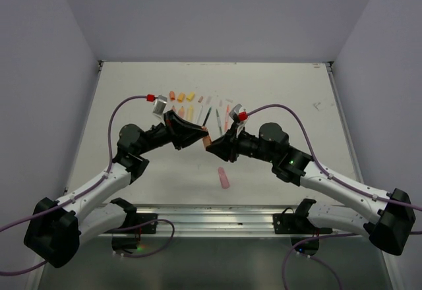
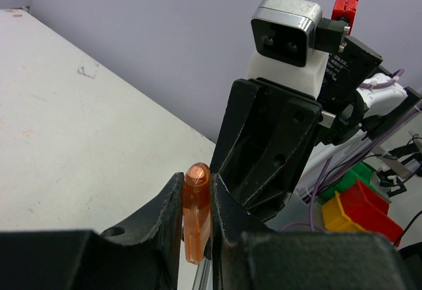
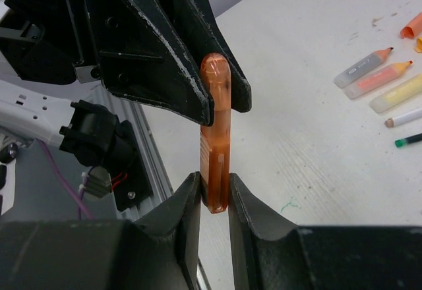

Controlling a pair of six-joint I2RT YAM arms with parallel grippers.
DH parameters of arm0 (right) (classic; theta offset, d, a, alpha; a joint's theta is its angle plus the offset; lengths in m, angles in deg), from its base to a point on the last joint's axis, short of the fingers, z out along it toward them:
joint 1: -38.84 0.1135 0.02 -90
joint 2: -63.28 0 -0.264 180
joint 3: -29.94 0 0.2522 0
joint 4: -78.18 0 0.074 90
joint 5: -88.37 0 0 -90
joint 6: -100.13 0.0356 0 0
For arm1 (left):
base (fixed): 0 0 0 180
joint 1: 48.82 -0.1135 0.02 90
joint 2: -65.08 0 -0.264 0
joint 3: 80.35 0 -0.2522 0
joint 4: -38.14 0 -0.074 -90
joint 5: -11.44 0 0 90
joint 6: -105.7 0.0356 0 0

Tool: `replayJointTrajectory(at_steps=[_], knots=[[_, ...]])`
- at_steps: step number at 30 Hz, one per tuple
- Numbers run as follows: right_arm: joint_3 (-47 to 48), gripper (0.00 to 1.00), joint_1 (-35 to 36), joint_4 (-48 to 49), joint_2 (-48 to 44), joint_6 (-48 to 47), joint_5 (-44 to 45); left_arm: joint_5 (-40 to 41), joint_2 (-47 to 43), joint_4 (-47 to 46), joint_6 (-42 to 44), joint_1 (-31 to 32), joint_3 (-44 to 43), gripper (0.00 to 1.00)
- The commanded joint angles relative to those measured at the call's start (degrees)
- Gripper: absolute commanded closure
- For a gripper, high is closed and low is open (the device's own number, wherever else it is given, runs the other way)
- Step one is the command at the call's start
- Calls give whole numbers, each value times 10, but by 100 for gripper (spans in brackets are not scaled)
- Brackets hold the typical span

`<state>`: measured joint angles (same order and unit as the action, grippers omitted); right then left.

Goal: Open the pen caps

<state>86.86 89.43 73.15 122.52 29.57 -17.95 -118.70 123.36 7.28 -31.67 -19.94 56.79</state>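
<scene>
The white counter [image 1: 148,184] carries everything. Both arms reach in from its near edge and meet above its middle.

The left end effector [image 2: 196,201] is closed almost fully, its two dark fingers clamped on the rounded end of an orange pen [image 3: 215,138]. The right end effector [image 3: 214,194] is closed just as narrowly on the pen's other, flat end. The pen spans the short gap between the two, lifted off the counter. A faint seam crosses its translucent body partway along, but whether that marks a cap I cannot tell.

Toward the far edge, about midway along it, lies a row of pens [image 1: 201,111]: chunky orange and yellow ones on the left, thin ones on the right, all roughly parallel. Just beyond them, closer to the far edge, sit loose pen caps [image 1: 181,96], orange and yellow.

A pink pen [image 1: 224,177] lies alone nearer the near edge, well apart from the row.
</scene>
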Motion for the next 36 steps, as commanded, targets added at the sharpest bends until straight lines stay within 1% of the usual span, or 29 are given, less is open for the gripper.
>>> replayJointTrajectory(at_steps=[1, 3, 4, 8, 14, 18, 21, 25, 36], knots=[[30, 82, -1, 43, 3, -9, -20, -9, 3, -23, -4, 1, 6, 100], [30, 84, -1, 42, 4, -12, -25, -13, 6, -31, -10, 1, 7, 100], [30, 88, -1, 42, 4, -12, -28, -14, 7, -41, -12, 0, 8, 100], [28, 94, -1, 41, 14, -12, -42, -15, 14, -78, -37, 0, 10, 100], [4, 99, -5, 41, 21, -16, -57, -6, 24, -143, -67, 0, 0, 100], [-18, 99, -7, 37, 19, -20, -65, 22, 24, -172, -79, 0, -14, 100], [-38, 99, -8, 30, 20, -24, -71, 48, 27, -223, -94, 0, -17, 100], [-51, 99, -8, 18, 18, -29, -75, 78, 35, -265, -110, 0, -23, 100], [-73, 99, -11, -6, -3, -37, -76, 97, 56, -272, -96, -4, -51, 100]])
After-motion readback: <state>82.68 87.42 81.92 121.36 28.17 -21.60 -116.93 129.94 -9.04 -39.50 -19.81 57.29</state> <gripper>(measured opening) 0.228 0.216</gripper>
